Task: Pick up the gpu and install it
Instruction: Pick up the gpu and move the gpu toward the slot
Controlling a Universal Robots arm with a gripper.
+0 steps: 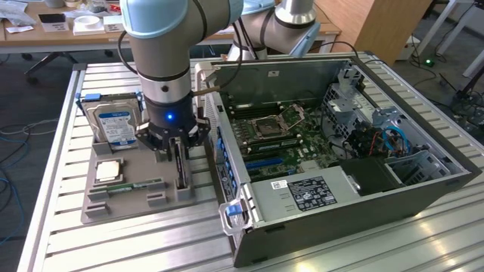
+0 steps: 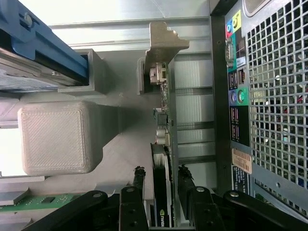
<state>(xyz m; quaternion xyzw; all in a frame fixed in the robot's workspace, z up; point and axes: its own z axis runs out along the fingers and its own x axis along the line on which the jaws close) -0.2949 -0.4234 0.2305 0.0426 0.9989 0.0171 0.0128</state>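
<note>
Both fingers of my open tool straddle the gpu, which stands on edge in the holder under the tool. An off-centre squeeze could tilt it, jamming or dropping it.

I sit on a slatted metal table; wooden desk far at the exterior view's left, wooden cabinet far at its right, grey floor.

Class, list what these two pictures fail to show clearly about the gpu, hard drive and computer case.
gpu: wrist view, one end cut off by the picture edge beside the fingers.
hard drive: exterior view, label print too small.
computer case: wrist view, cut off by picture edges.
</note>
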